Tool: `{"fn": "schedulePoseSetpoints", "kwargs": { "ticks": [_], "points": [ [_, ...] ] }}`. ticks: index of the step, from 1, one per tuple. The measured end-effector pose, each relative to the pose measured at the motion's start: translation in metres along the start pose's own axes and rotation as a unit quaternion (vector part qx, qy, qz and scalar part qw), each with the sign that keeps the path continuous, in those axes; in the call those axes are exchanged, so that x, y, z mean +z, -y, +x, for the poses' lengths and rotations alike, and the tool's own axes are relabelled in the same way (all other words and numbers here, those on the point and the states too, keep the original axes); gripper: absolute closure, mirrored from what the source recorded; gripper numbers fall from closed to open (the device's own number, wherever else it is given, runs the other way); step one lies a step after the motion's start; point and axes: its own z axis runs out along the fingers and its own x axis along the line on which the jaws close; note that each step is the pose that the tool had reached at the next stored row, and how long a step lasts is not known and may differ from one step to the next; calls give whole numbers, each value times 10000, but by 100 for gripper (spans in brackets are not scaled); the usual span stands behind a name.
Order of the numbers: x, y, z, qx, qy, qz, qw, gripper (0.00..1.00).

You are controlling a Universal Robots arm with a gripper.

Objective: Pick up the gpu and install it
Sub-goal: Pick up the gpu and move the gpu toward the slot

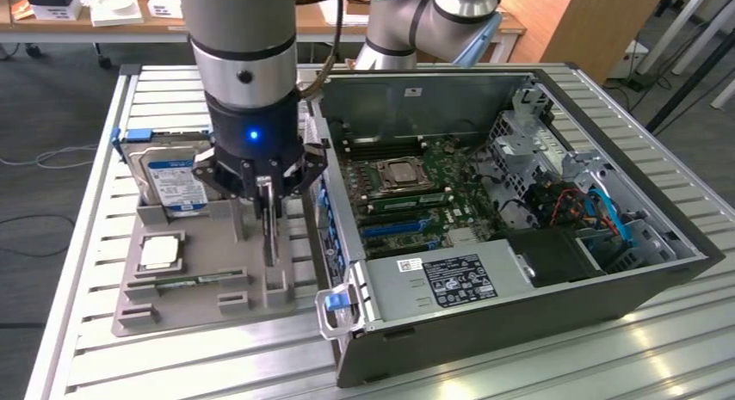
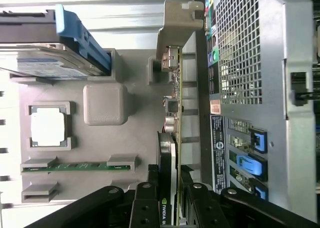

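Exterior view, left half of the frame: you have the gripper hanging straight down over the grey tray that sits beside the open computer case. The gpu stands on edge directly under it, its upper edge between the jaws and the rest dropping as a thin dark strip towards the tray floor. The jaws are drawn in narrow and clamp the card from both faces. You cannot tell from either view whether its lower edge rests in the tray slot or has cleared it.

Wrist view: the two black fingers press one against each face of the card, with no gap showing. You look along the card's edge here. It is a thin green board with small parts along it, and a black cooler on one face carries a green and white logo close to the fingers. At the far end of the card a pale grey metal bracket with a bent tab rises past a tray post, just beside the perforated back wall of the case.

Elsewhere on the tray in the exterior view, a silver hard drive with a blue and white label stands towards the upper left of the frame. A square processor chip and a narrow green memory stick lie lower down, to the exterior view's left of the card and apart from it.
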Motion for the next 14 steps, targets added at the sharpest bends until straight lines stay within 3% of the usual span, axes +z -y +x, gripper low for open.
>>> {"fn": "schedulePoseSetpoints", "kwargs": {
  "ticks": [14],
  "points": [
    [-636, -25, -16, 0, 1, 10, 10000, 73]
  ]
}}
